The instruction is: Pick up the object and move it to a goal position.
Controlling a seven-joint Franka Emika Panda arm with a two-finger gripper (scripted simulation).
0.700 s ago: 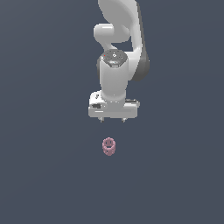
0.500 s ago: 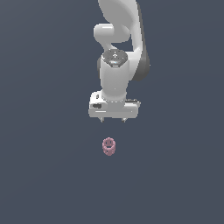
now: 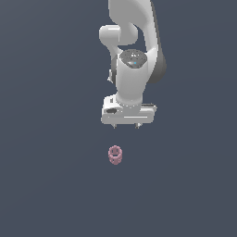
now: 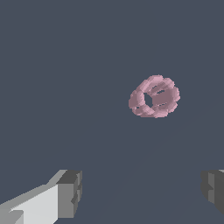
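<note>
One small pink ribbed cylinder (image 3: 115, 154) lies on the grey surface, apart from the tool (image 3: 126, 126), whose fingers (image 4: 70, 194) stand wide apart; descending off-centre risks knocking it rolling.

Background (image 3: 46, 115): uniform dark slate-blue surface filling both views. No walls, furniture or windows visible. Lighting even; no distinct shadows.
</note>
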